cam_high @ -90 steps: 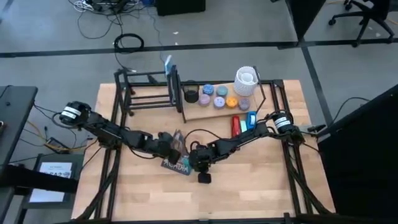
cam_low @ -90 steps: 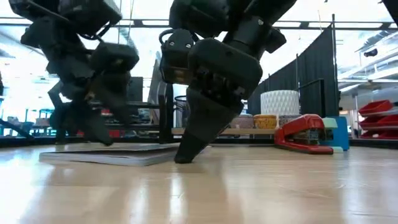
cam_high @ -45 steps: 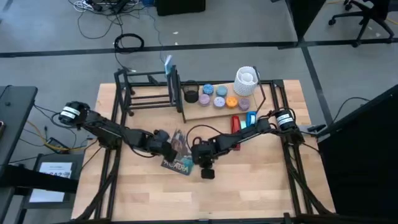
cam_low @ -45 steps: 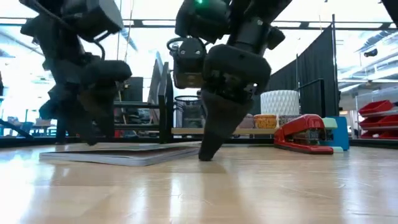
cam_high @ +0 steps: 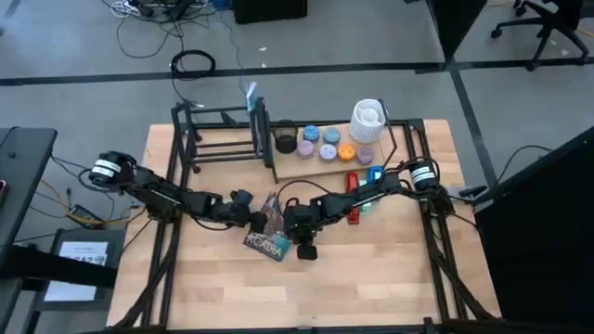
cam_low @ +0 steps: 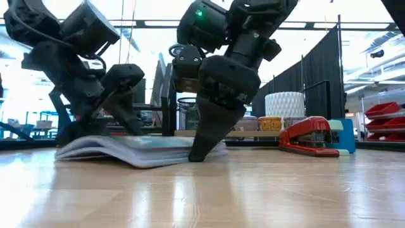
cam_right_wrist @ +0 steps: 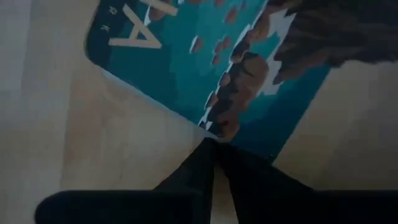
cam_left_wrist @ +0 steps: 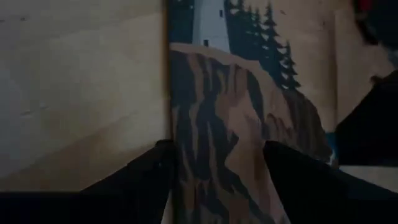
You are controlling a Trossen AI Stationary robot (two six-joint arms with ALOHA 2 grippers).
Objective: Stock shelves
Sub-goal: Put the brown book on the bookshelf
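A thin book (cam_high: 267, 237) with a teal and brown cover lies flat on the tabletop, in front of the shelves: a black tube rack (cam_high: 223, 144) joined to a pale board (cam_high: 320, 167). My left gripper (cam_high: 252, 218) is open and comes down over the book's left part (cam_left_wrist: 236, 124). My right gripper (cam_high: 292, 232) is shut, its tip at the book's right edge (cam_low: 190, 152). In the low view that side of the book (cam_low: 126, 149) sits raised and bowed. My left gripper's open fingertips (cam_low: 126, 130) stand on the book's cover (cam_left_wrist: 217, 143), slanting down from the table's left. One fingertip (cam_left_wrist: 155, 168) sits at the cover's long edge. My right gripper's shut fingertips (cam_right_wrist: 211, 152) push against the book's edge (cam_right_wrist: 208, 130) beside a corner, slanting down from the table's right with the tip on the tabletop.
Several small round tins (cam_high: 318, 144) and a white cup (cam_high: 368, 119) stand on the board. An upright book (cam_high: 252, 116) stands in the rack. A red stapler (cam_low: 307, 136) and a blue item (cam_high: 374, 174) lie just behind my right arm. The near half of the tabletop (cam_high: 306, 288) is bare.
My right gripper has swung round the book's right edge and now pushes it toward the table's left. That side of the book has risen and bowed; earlier it lay flat. My left gripper has gone toward the right over the book and tipped.
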